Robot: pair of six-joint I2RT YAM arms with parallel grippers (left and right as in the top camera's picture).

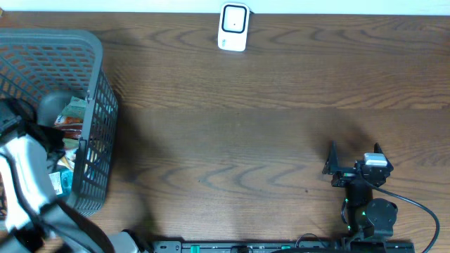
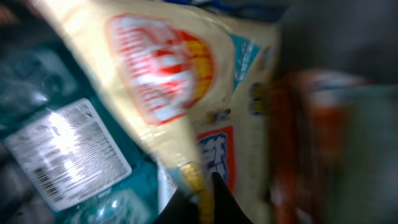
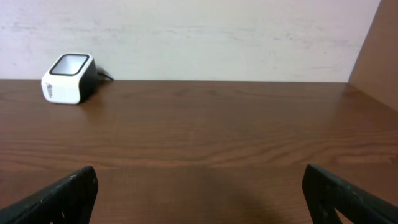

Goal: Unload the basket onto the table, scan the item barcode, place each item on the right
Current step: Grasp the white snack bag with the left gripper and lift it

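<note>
Even, fairly bright light fills the overhead view, which is sharp; soft shadows lie on the table (image 1: 246, 105) right of the basket (image 1: 98, 91). The left wrist view is badly smeared: the cream packet (image 2: 155, 74) blurs, and glare whitens the label (image 2: 68, 152) on the teal packet (image 2: 37, 81). The right wrist view is clear and softly lit.

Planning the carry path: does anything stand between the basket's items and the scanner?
Only the basket wall, which the items must clear. Past it the table shows nothing up to the scanner.
</note>
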